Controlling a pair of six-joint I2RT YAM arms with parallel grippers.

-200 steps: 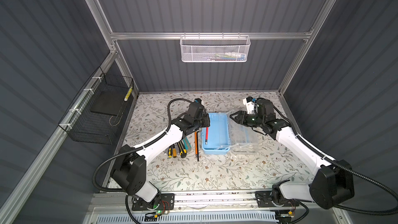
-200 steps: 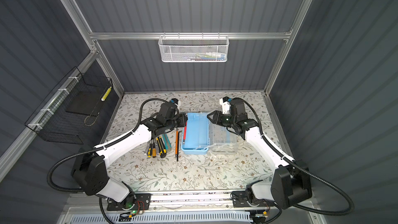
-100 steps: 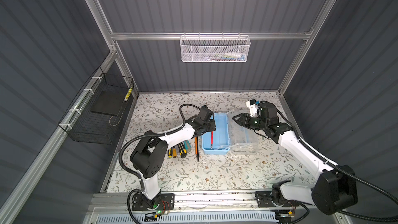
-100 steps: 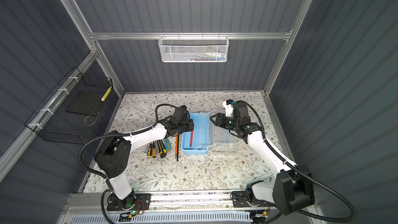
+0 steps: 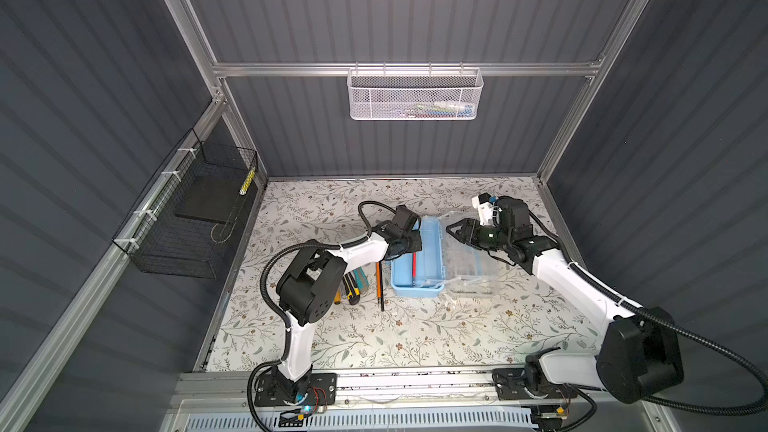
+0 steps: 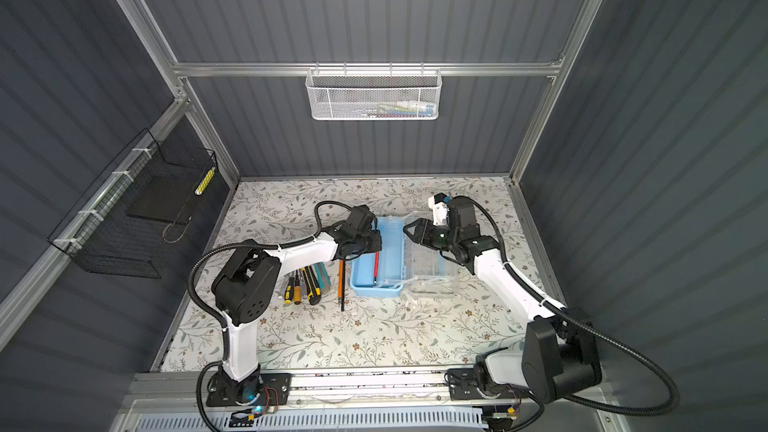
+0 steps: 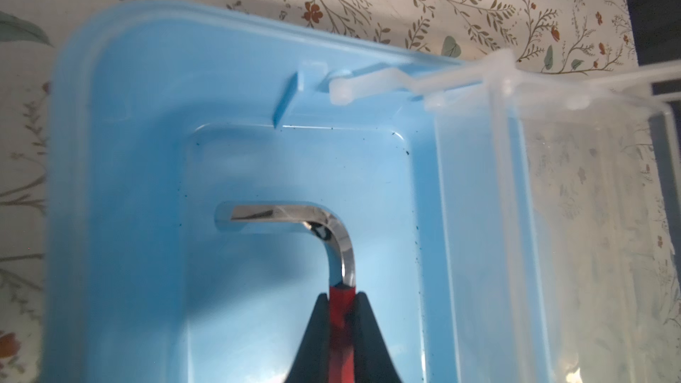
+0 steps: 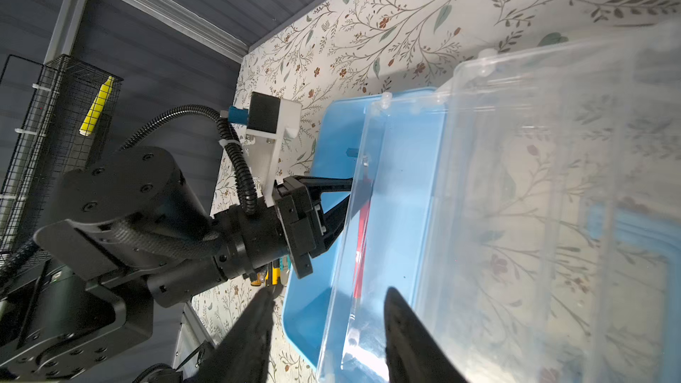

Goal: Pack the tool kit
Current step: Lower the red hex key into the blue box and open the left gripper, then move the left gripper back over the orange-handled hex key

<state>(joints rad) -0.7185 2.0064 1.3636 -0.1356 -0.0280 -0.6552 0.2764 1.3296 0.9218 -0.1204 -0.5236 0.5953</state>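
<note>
One box point(image 5: 415, 295), two baskets point(image 5: 413, 95) point(image 5: 187, 218), two robot arms point(image 5: 357, 251) point(image 5: 582, 284).

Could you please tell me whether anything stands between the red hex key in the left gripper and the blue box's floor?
Nothing visible does. The hex key, pinched by the left gripper, is already inside the blue box over its bare floor. The clear lid is swung open to the side.

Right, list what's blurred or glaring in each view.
Left wrist view: the blue box rim is soft, with glare on the hex key bend. Right wrist view: the clear lid is hazy and blurred up close. Both top views: sharp, evenly lit.
</note>
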